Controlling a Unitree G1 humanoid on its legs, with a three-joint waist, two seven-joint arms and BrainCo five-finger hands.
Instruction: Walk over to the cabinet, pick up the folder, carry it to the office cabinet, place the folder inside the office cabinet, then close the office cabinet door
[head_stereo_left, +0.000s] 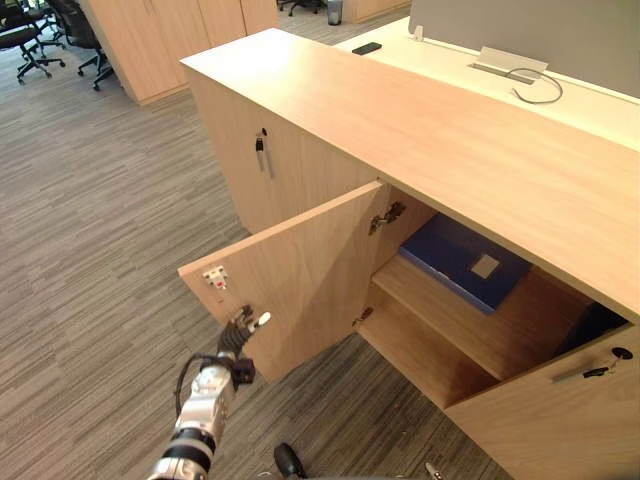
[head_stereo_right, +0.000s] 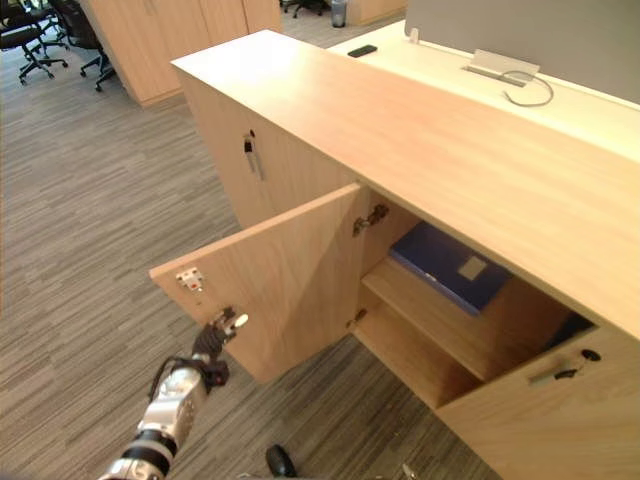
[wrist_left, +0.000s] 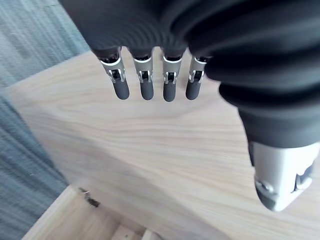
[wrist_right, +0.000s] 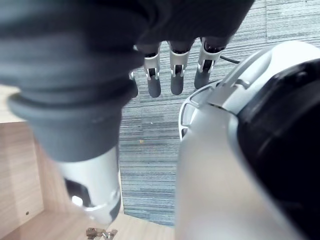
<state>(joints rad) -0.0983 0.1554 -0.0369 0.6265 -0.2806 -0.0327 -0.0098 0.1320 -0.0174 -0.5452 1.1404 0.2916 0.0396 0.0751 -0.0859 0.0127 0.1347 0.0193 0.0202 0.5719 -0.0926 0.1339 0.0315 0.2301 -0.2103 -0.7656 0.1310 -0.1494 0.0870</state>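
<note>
Left hand (head_stereo_left: 240, 333), fingers straight, sits at the open door (head_stereo_left: 300, 265), though contact is unclear. Beyond it the folder (head_stereo_left: 462, 262) lies shelved, partly hidden. Right hand (wrist_right: 175, 75) hangs relaxed.

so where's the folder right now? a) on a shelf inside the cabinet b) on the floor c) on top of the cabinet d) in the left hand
a: the folder lies flat on the upper shelf inside the cabinet, whose door stands open; the left hand at the door and the right hand both hold nothing.
</note>
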